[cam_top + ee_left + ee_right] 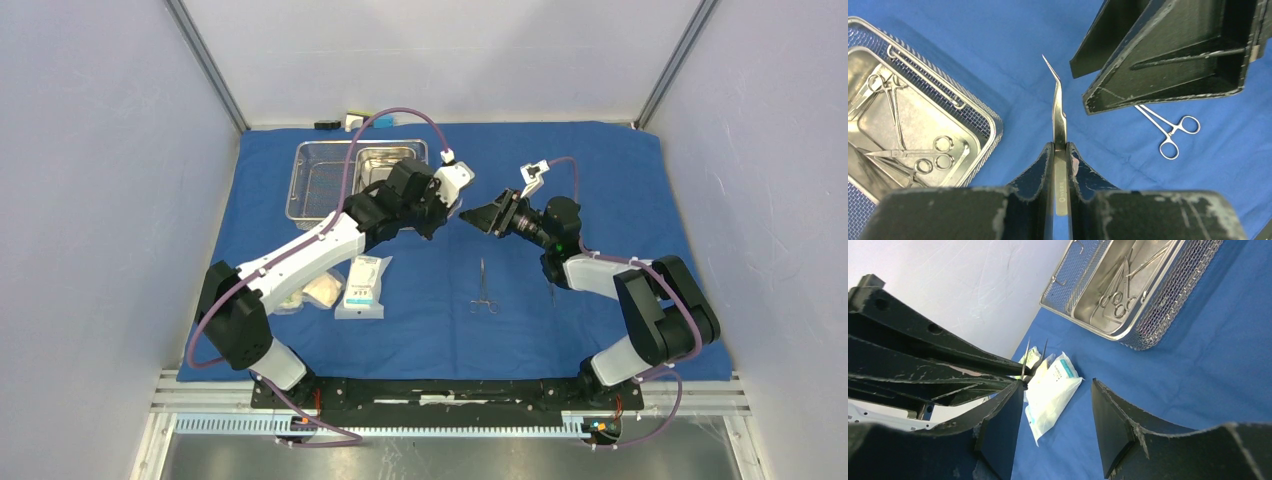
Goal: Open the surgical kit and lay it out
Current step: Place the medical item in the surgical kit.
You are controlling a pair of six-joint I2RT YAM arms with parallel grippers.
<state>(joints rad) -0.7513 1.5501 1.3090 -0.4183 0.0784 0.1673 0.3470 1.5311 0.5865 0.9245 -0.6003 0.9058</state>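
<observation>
We see the left gripper (1060,150) pinched narrow on a pair of slim steel tweezers (1058,107). It holds them by the handle end, and the bent tips stick out past the fingers toward the right gripper (1057,422). The right gripper's pincer stands wide with nothing between its fingers. The tweezer tips lie close to one of its fingertips, but we cannot tell whether they touch. Both grippers meet over the middle of the blue cloth wrap (600,180), which lies spread flat across the table. The wire-mesh basket (312,185) sits at the far left of the cloth. The steel pan (923,120) rests inside it toward its right end and holds several scissor-like instruments (930,157). One ringed forceps (484,290) lies alone on the cloth, nearer than the two grippers and about midway between the arms. The white and green packets (362,287) lie on the near left part of the cloth, just beside the left arm.
</observation>
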